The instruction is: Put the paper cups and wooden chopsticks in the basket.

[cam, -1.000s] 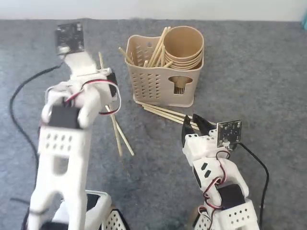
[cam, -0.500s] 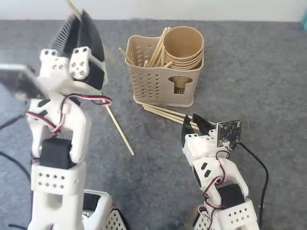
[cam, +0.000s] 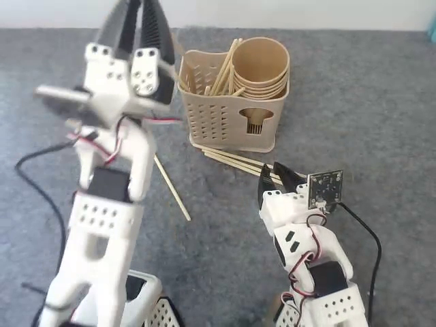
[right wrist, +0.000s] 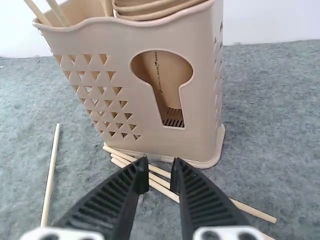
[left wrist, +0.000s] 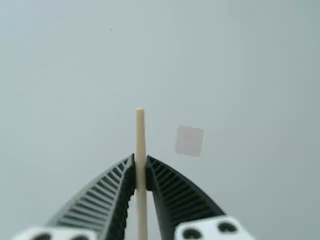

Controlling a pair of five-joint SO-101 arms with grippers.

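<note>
Wooden chopstick [left wrist: 140,135], slim, pale: clamped in black left gripper [left wrist: 140,160], long axis along the fingers, held high just beside beige perforated plastic basket [cam: 211,112], apparently above its rim. Right gripper [right wrist: 159,175] slightly parted, empty.

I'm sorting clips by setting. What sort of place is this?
Likely a robot test bench, not a kitchen: grey felt-like mat, plain pale wall, and a basket with paper cups and chopsticks as props.
</note>
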